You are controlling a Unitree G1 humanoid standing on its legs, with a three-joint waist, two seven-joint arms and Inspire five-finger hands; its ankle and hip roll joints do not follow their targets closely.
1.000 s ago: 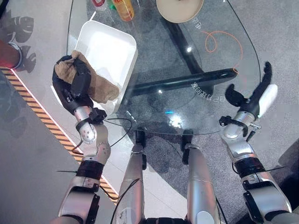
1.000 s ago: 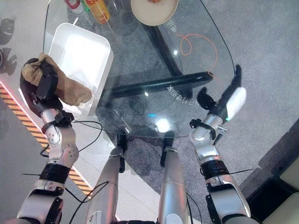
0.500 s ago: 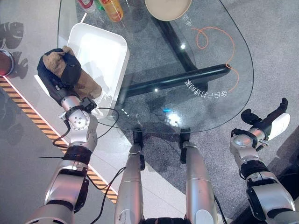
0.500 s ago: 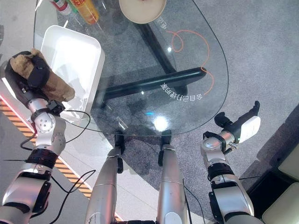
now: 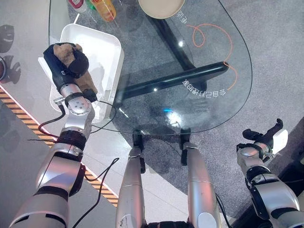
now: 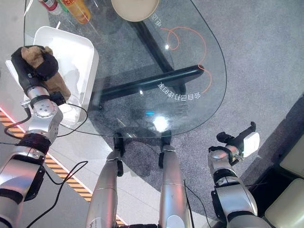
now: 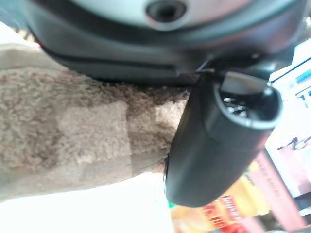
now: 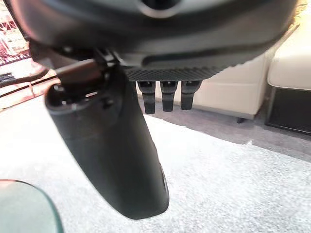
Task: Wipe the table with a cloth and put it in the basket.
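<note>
A brown fuzzy cloth [image 5: 66, 53] is bunched in my left hand [image 5: 59, 66], whose fingers curl round it above the near-left part of the white basket [image 5: 102, 45]. The left wrist view shows the cloth [image 7: 63, 126] pressed against the palm beside the thumb [image 7: 218, 141]. The basket sits on the left end of the round glass table [image 5: 190, 80]. My right hand [image 5: 268, 137] is at table level off the table's right side, over the grey carpet, fingers straight and holding nothing, as the right wrist view [image 8: 165, 94] confirms.
Bottles [image 5: 102, 7] and a tan plate [image 5: 159, 5] stand at the table's far edge. An orange cord [image 5: 213, 35] and a black table base [image 5: 180, 80] show through the glass. Striped floor tape [image 5: 14, 102] runs at the left. A pale sofa [image 8: 252, 92] stands beyond the right hand.
My left hand has carried the cloth from the basket's near-left edge to over the basket. The right hand has moved sideways and down to table level, off the table's right side. The camera has shifted.
</note>
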